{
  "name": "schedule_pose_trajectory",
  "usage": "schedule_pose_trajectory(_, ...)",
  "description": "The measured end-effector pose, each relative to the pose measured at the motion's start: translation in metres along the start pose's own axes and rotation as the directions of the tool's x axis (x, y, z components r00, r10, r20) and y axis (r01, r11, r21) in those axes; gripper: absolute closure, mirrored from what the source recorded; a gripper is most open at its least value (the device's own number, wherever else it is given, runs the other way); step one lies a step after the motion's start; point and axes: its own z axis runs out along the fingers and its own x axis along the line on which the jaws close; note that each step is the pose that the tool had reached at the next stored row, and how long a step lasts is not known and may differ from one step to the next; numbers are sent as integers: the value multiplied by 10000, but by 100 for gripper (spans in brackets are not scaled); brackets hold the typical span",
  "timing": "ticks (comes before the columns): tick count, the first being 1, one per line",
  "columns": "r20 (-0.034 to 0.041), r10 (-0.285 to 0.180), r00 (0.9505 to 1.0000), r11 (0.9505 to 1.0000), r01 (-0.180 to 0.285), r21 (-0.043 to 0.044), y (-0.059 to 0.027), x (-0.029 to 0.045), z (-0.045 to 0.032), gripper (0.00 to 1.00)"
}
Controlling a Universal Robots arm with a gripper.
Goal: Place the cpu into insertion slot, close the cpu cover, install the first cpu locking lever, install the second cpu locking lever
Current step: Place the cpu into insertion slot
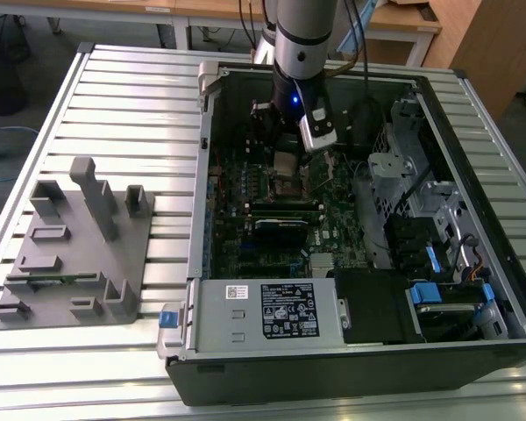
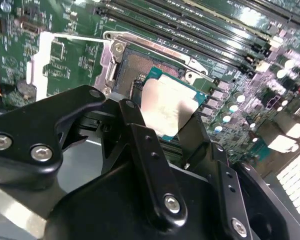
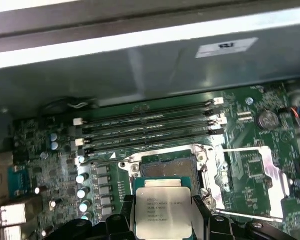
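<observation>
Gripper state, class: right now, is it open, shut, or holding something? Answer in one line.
Gripper: shut on the cpu, held close to the insertion slot.

cpu (image 3: 163,212): pale metal lid, satin sheen | claw (image 2: 160,120): matt black links, bright steel screws (image 2: 171,202) | slot (image 3: 167,167): dark rim, dull gold contact field | cover (image 3: 272,167): bare silvery sheet metal, shiny | board (image 2: 75,20): glossy green | tabletop (image 1: 114,105): ribbed metal, soft sheen | jig (image 1: 79,254): matt grey plastic
</observation>
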Motion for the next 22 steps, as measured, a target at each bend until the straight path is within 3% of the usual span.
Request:
schedule_pose_trajectory(6,87,958,9954,9954,-958,15,-1,0,12,46)
schedule_pose_trajectory(13,187,2042,9788,9789,-2042,21,-2,0,21,46)
schedule_pose_trajectory(22,214,2252,9741,9743,-2253,36,34,7,26,46)
